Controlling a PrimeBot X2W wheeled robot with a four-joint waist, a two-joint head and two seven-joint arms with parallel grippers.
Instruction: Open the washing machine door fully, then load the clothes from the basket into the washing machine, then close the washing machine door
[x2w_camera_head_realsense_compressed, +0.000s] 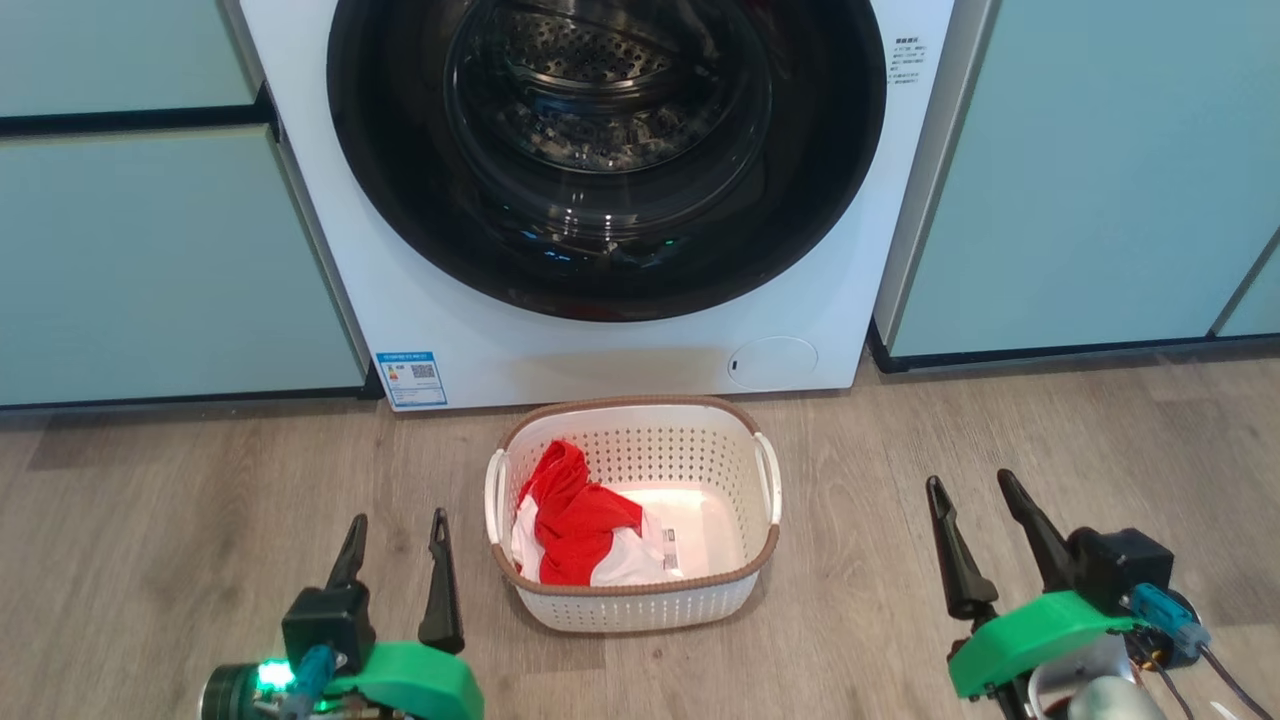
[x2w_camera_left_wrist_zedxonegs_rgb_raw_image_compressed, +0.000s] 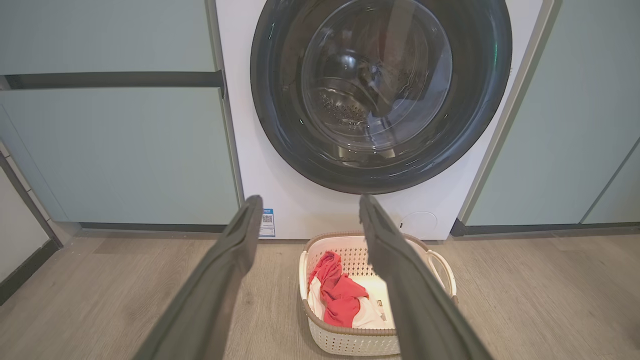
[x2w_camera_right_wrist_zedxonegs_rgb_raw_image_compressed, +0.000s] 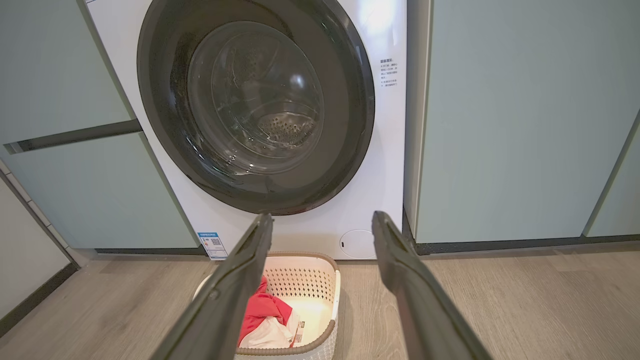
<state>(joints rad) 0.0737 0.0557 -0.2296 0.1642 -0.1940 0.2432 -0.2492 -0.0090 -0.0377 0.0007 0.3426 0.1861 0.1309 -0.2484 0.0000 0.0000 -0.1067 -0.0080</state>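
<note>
The white washing machine (x2w_camera_head_realsense_compressed: 480, 330) stands ahead with its round, black-rimmed glass door (x2w_camera_head_realsense_compressed: 606, 150) shut flat against the front. On the floor before it sits the cream basket (x2w_camera_head_realsense_compressed: 640, 600) holding the red and white clothes (x2w_camera_head_realsense_compressed: 575, 520) in its left half. My left gripper (x2w_camera_head_realsense_compressed: 398, 528) hovers open at the basket's left, my right gripper (x2w_camera_head_realsense_compressed: 970, 485) open at its right, both empty. The left wrist view shows the door (x2w_camera_left_wrist_zedxonegs_rgb_raw_image_compressed: 381, 95), the basket (x2w_camera_left_wrist_zedxonegs_rgb_raw_image_compressed: 350, 340) and the clothes (x2w_camera_left_wrist_zedxonegs_rgb_raw_image_compressed: 340, 295) between my fingers (x2w_camera_left_wrist_zedxonegs_rgb_raw_image_compressed: 235, 250). The right wrist view shows the door (x2w_camera_right_wrist_zedxonegs_rgb_raw_image_compressed: 255, 105), basket (x2w_camera_right_wrist_zedxonegs_rgb_raw_image_compressed: 305, 280) and clothes (x2w_camera_right_wrist_zedxonegs_rgb_raw_image_compressed: 262, 312).
Pale teal cabinets (x2w_camera_head_realsense_compressed: 150, 260) flank the machine on the left and on the right (x2w_camera_head_realsense_compressed: 1100, 170). Wood-look floor (x2w_camera_head_realsense_compressed: 200, 520) spreads around the basket. A small round hatch (x2w_camera_head_realsense_compressed: 772, 362) and a blue QR label (x2w_camera_head_realsense_compressed: 411, 377) sit low on the machine's front.
</note>
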